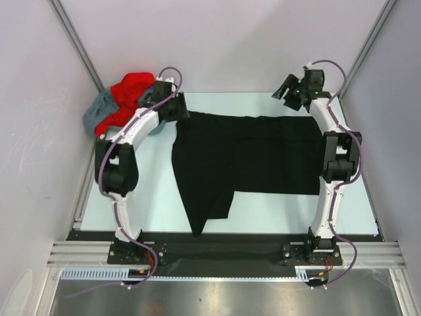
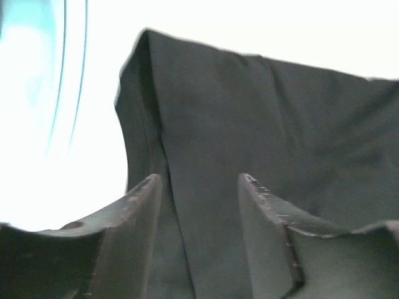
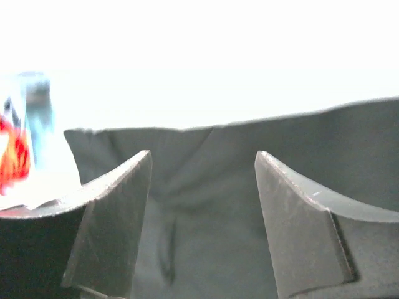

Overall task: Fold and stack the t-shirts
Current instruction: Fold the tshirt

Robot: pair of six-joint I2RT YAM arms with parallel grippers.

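Observation:
The black t-shirt [image 1: 256, 155] lies spread across the table, with a sleeve or flap hanging down toward the front at the left. My left gripper [image 1: 179, 106] hovers over its far left corner. In the left wrist view the left gripper [image 2: 198, 180] is open, with only the black t-shirt [image 2: 249, 112] lying flat beneath the gap. My right gripper [image 1: 289, 92] sits at the far right corner, just past the edge. The right gripper [image 3: 202, 159] is open above the black t-shirt [image 3: 212, 205]. A red t-shirt [image 1: 131, 89] and a grey-blue t-shirt [image 1: 99, 113] lie bunched at the far left.
The pale table [image 1: 151, 197] is bounded by white walls on the left, right and back. A metal rail [image 1: 217, 253] carries the arm bases at the near edge. The red t-shirt [image 3: 12, 156] shows blurred at the left of the right wrist view.

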